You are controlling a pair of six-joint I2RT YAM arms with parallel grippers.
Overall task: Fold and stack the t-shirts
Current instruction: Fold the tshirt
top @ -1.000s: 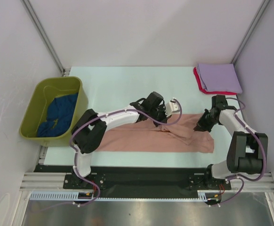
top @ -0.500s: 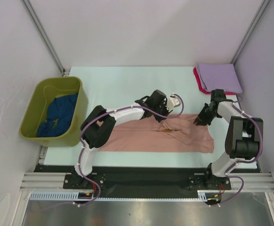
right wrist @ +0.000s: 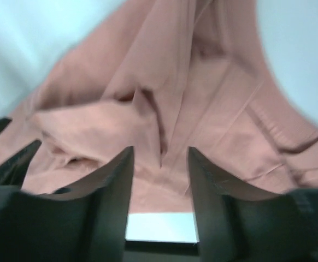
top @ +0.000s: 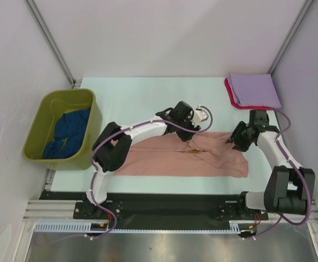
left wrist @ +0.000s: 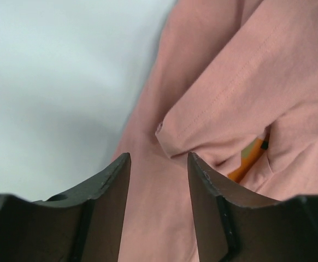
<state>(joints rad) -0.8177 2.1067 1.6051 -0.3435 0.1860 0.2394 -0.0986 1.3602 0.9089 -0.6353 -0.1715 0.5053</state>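
Note:
The salmon-pink t-shirt lies in a long band across the front of the table, with a sleeve folded over its middle. My left gripper hovers over the shirt's far edge, open, nothing between its fingers. Over the shirt's right end my right gripper is open too, and empty. A folded lavender t-shirt rests on a red t-shirt at the back right. The dark blue t-shirt lies crumpled in the tub.
The olive-green tub stands at the left edge of the table. An orange label shows at the pink shirt's neck. White walls and metal posts close in the back and sides.
Both grippers have gone from shut to open and let go of the pink shirt. Its far edge, carried a little toward the back, now lies on the table.

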